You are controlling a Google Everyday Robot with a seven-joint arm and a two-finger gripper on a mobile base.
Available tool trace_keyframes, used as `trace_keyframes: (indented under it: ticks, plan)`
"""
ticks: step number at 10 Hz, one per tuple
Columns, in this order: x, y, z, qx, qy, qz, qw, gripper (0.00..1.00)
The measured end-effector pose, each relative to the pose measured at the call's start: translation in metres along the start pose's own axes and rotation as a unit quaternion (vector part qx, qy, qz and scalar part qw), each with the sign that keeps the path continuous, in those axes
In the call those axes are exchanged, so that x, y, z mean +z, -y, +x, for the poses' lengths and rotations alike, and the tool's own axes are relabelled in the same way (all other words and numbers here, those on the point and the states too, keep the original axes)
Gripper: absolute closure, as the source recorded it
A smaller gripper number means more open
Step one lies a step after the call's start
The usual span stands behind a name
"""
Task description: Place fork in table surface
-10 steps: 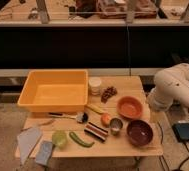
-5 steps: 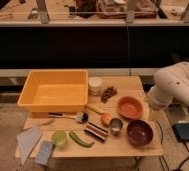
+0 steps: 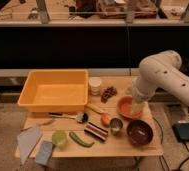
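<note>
The fork [image 3: 44, 122] is a thin pale utensil lying flat on the table surface [image 3: 138, 149], at the left just in front of the yellow tub [image 3: 55, 90]. My gripper [image 3: 138, 106] hangs from the white arm at the right side of the table. It points down over the orange bowl [image 3: 123, 107], far from the fork, and I see nothing held in it.
A black-handled utensil with a white head [image 3: 70, 116] lies next to the fork. Also on the table are a green pod [image 3: 81, 140], a green cup [image 3: 59, 139], a striped packet [image 3: 96, 131], a metal cup [image 3: 116, 126], a dark bowl [image 3: 139, 133], a white cup [image 3: 94, 85] and a grey cloth [image 3: 29, 140].
The arm has swung left from beside the table to over the orange bowl. Nothing on the table has moved.
</note>
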Motion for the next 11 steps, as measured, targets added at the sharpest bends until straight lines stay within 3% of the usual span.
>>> trace_keyframes:
  ticks: [5, 8, 10, 11]
  plan:
    - [0.005, 0.007, -0.119, -0.067, 0.041, -0.004, 0.9969, 0.35]
    - [0.017, 0.004, -0.197, -0.112, 0.062, -0.012, 0.9917, 0.35]
    - [0.024, 0.000, -0.236, -0.135, 0.071, -0.018, 0.9881, 0.35]
    - [0.025, 0.000, -0.235, -0.136, 0.070, -0.017, 0.9881, 0.35]
